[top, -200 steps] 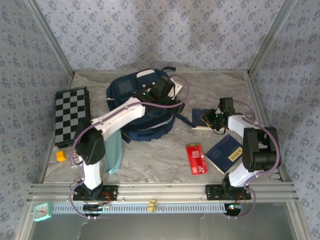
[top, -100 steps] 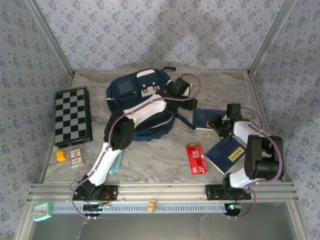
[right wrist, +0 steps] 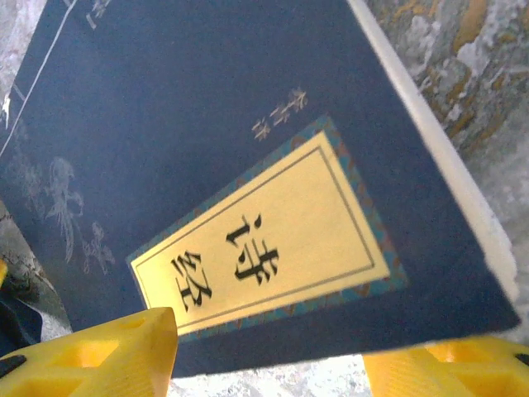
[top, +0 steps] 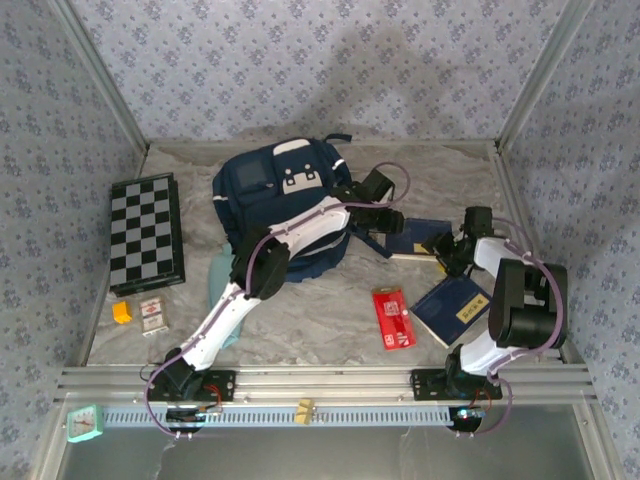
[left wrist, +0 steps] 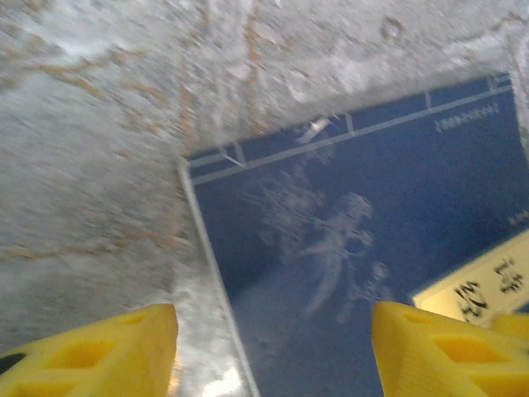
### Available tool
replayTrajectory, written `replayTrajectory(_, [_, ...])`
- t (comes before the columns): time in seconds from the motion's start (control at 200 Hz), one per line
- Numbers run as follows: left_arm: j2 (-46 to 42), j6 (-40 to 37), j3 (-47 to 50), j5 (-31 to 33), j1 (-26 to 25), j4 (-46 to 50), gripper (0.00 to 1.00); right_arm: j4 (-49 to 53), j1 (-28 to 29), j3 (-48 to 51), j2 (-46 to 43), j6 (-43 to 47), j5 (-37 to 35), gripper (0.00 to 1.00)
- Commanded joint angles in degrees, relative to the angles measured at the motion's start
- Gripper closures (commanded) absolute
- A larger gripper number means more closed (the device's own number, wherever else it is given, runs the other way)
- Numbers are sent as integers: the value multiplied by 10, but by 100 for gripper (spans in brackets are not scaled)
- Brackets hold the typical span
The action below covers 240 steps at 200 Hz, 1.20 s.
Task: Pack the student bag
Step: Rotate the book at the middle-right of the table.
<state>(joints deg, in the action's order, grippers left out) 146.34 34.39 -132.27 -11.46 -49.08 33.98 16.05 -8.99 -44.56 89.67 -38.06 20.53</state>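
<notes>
**Left gripper (left wrist: 273, 347) swung from student bag (top: 270, 185) to navy book (left wrist: 397, 190)**

Nearest, a second book (top: 450, 305) lies on the base side of my right gripper (right wrist: 269, 356). That gripper has widened: its fingers stand apart over the navy book's labelled end, gripping nothing. My left gripper hangs above the same book's other end, fingers well apart, empty. To its left and slightly beyond sits the student bag, front panel up.

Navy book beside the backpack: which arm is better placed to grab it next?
Right, probably. The right gripper is open over the navy book, its yellow label between the fingers. The left gripper is open too, but sits over the book's corner, with that arm stretched across the student bag.
</notes>
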Motion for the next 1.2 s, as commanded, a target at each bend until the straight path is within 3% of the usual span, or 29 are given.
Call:
replayTrajectory(0.0, [9, 23, -1, -51, -19, 6, 38, -24, -11, -39, 30, 6, 7, 39])
replayTrajectory(0.23, [-8, 7, 26, -79, -57, 21, 40, -10, -23, -99, 82, 16, -4, 49])
replayTrajectory(0.485, [-81, 23, 149, -67, -72, -10, 40, 10, -47, -164, 130, 48, -10, 55])
replayTrajectory(0.67, [-132, -3, 201, 27, -65, 23, 39, 40, -52, -214, 156, 81, -34, 56])
replayTrajectory(0.75, [-151, -6, 227, 36, -53, 8, 39, 53, -52, -225, 163, 88, -25, 56])
replayTrajectory(0.995, [-163, -12, 208, 29, -14, -45, 36, 76, -43, -194, 124, 90, 2, 47])
replayTrajectory(1.194, [-128, -3, 134, 39, 21, -44, 36, 78, -20, -142, 81, 73, 28, 38])
